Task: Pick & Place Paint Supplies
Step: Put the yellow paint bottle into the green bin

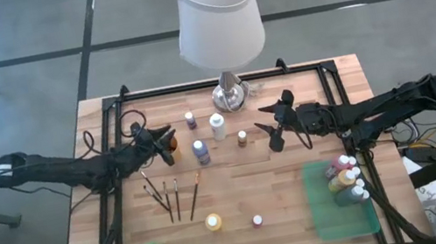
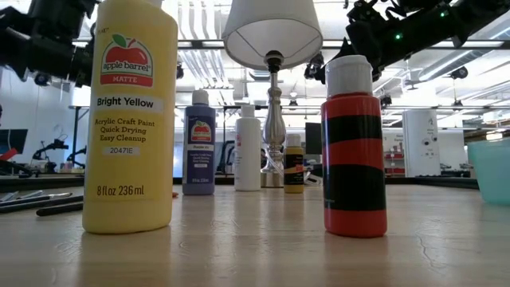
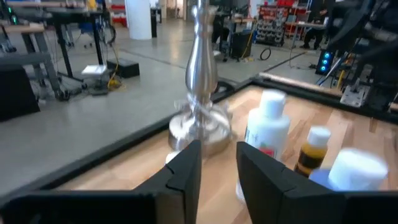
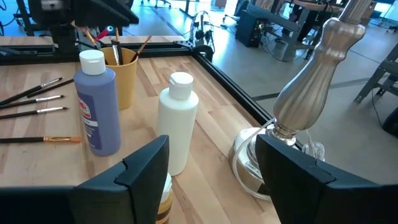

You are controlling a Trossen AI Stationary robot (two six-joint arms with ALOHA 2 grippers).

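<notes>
The right gripper (image 1: 275, 126), jaws wide and empty, hung right of centre in the high view, probably lining up on the small bottle (image 1: 242, 137) beside it. The left gripper (image 1: 169, 139), jaws narrowly parted and holding nothing, sat left of centre by a cup (image 4: 122, 82) holding brushes. More brushes (image 1: 169, 197) lay below it, and several bottles already filled the tray (image 1: 343, 216) at lower right.

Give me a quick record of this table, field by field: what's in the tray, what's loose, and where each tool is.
tray: green tray holds a cluster of bottles
loose brushes: paintbrushes flat on wood
centre bottles: purple bottle, white bottle by lamp
left tool: left tool, fingers slightly apart, nothing between them
right tool: right tool, open, empty
</notes>
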